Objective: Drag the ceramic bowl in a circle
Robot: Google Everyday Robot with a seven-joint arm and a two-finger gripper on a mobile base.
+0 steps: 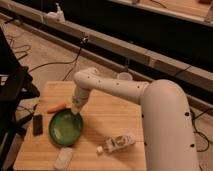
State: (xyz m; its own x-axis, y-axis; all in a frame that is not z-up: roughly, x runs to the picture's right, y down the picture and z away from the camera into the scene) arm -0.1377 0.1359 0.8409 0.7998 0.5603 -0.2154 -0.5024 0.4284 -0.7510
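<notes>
The ceramic bowl (65, 127), wide, shallow and glossy green with a dark rim, sits on the left part of the wooden table (105, 107). My gripper (76, 110) reaches down from the white arm and meets the bowl's far right rim. The arm comes in from the right and bends over the table's middle.
An orange carrot-like item (56, 107) lies just behind the bowl to the left. A black rectangular object (37, 124) rests at the left edge. A clear plastic bottle (118, 143) lies front right, and a whitish packet (63, 158) front left. A small white cup (124, 77) stands at the back edge.
</notes>
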